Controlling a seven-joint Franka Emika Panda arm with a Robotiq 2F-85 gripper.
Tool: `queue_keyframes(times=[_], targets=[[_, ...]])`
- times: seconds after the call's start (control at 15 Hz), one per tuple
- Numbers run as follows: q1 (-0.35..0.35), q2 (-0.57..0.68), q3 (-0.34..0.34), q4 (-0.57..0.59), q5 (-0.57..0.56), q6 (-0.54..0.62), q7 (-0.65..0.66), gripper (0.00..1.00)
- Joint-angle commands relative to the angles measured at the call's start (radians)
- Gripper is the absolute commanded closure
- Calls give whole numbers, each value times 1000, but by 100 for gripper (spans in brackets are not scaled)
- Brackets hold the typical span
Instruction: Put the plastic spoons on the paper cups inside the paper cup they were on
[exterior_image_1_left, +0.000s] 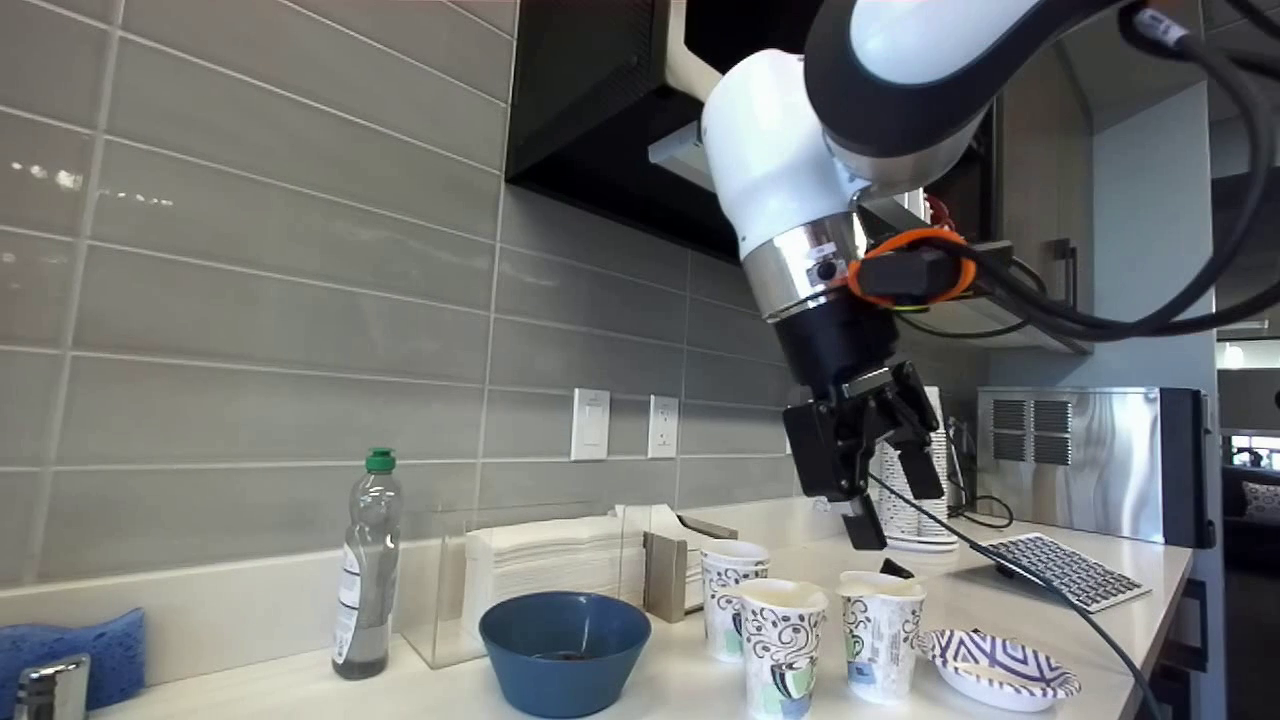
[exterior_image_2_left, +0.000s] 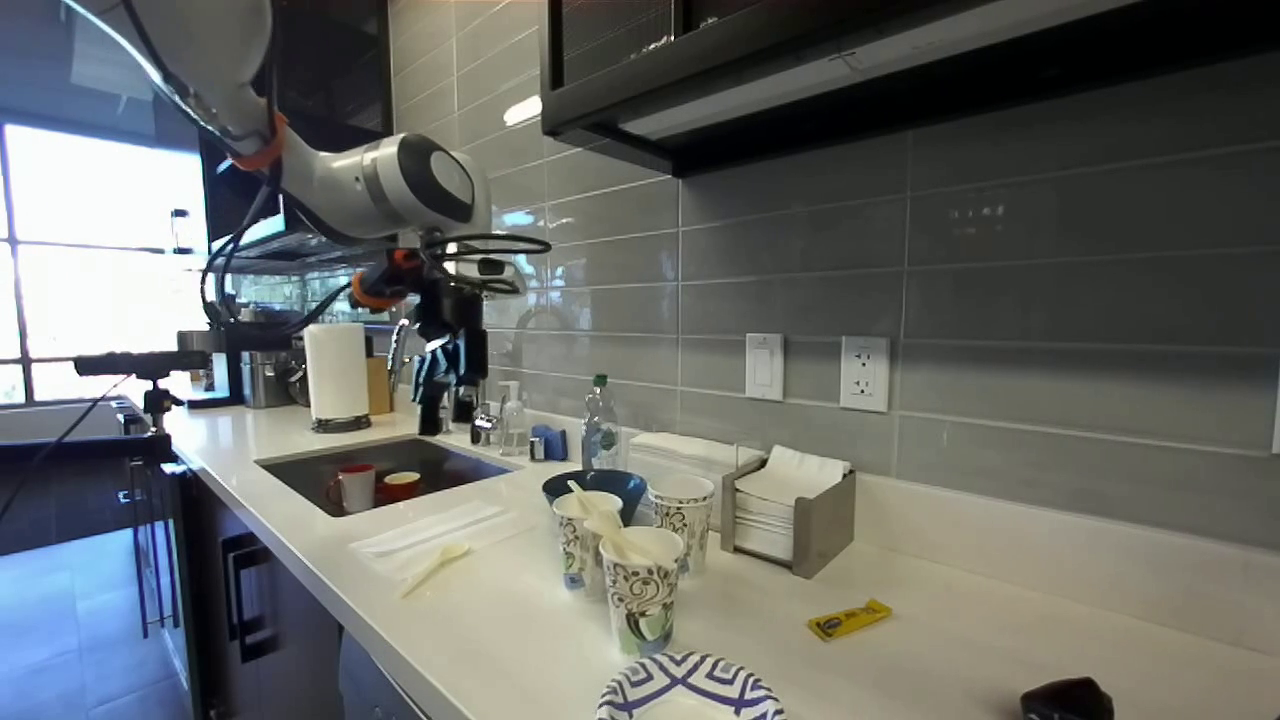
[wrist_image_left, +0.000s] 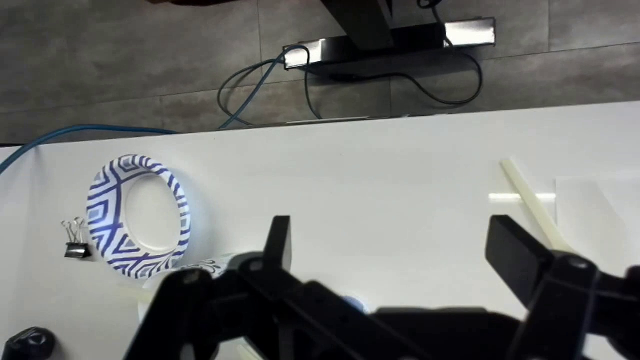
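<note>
Gripper (wrist_image_left: 387, 245) hung above the counter (exterior_image_2_left: 520, 650), fingers (wrist_image_left: 277, 242) wide apart. Paper cups (exterior_image_2_left: 642, 605) stood clustered between front and back edges (rear one looked doubled up); pale spoons (exterior_image_2_left: 620, 538) showed at two rims, on top or inside unclear. A loose spoon (exterior_image_2_left: 435, 568) lay near the front edge, patterned dish (wrist_image_left: 106, 215) likewise.

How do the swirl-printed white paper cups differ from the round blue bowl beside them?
The paper cups are taller than wide; the blue bowl is wider than tall. The cups have dark swirls on white, while the bowl's outside is plain blue. Both stand upright and open-topped on the white counter.
</note>
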Motion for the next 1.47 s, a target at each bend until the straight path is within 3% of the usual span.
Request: queue_keyframes(times=[0.0,0.73,1.4], targets=[[23,28,-19,23,-14,-10,8,0],[52,138,-10,118,-26,30,80,0],[106,323,-50,257,-193,24,276,0]])
